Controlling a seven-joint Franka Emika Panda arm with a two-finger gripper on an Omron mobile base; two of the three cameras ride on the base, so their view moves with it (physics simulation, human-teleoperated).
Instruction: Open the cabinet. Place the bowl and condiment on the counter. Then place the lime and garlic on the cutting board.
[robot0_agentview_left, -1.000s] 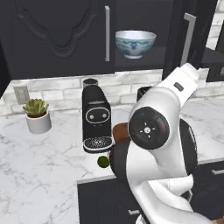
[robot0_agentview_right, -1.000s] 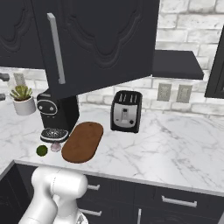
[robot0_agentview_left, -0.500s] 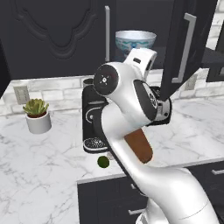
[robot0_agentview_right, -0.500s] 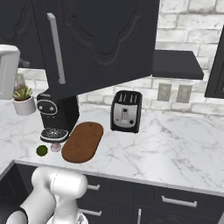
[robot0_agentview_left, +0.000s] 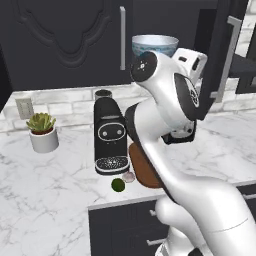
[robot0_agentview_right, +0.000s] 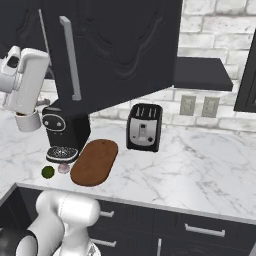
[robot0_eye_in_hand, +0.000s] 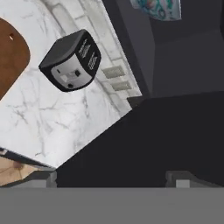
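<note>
Bowl (robot0_agentview_left: 154, 46) shows a blue pattern, no readable writing.

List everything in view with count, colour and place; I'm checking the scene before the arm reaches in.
cabinet: one, black, on the wall, right door swung open
bowl: one, pale blue-white, inside the cabinet
coffee machine: one, black, on the counter
lime: one, dark green, before the coffee machine
garlic: one, pale pink, beside the lime
cutting board: one, reddish-brown, right of the coffee machine
toaster: one, black and silver, right of the board
plant: one, green in white pot, left
counter: white marble
gripper: one, white, raised near the bowl, open
</note>
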